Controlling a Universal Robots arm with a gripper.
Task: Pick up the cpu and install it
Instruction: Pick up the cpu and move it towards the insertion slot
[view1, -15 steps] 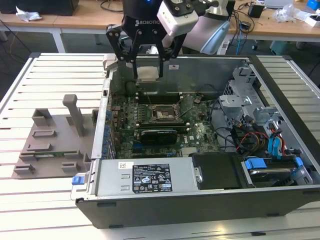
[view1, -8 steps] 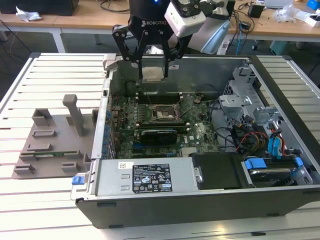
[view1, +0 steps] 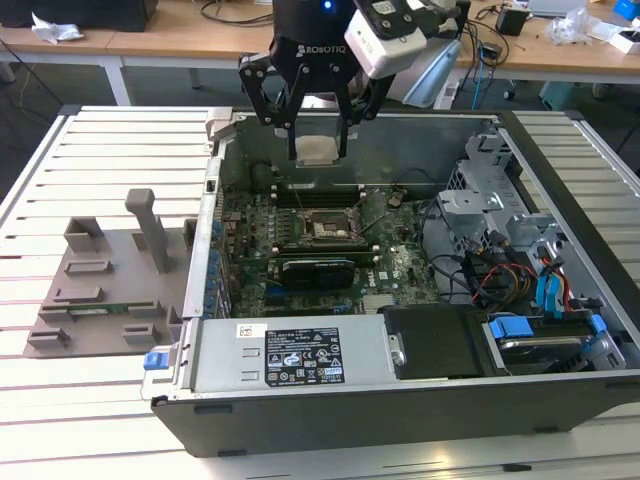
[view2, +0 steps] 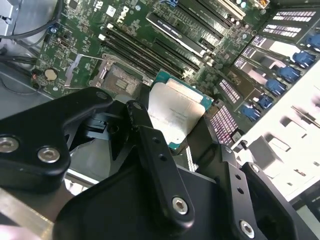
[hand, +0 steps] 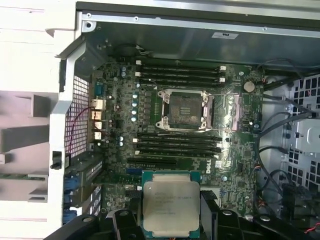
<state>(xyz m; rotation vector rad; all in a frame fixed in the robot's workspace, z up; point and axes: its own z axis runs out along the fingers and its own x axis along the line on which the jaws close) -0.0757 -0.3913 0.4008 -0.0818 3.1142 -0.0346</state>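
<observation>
Silvery-topped cpu (hand: 170, 207) is clamped flat in the gripper (view1: 319, 145) and held above the motherboard (hand: 235, 165), clear of it. Open socket (hand: 182, 110) lies below the tool, not directly under the chip. Recommended: keep chip level, square its edges to the socket, avoid pin contact.

cpu (view1: 318, 151): small flat square chip, silvery-white metal lid with faint print, thin green rim (hand: 170, 207). Clamped by opposite edges between gripper (view1: 320, 143) fingers. Held in air, roughly level, lid up (view2: 175, 112). Hangs over motherboard (hand: 120, 125) inside open case, apart from socket (hand: 182, 110), not seated.
</observation>
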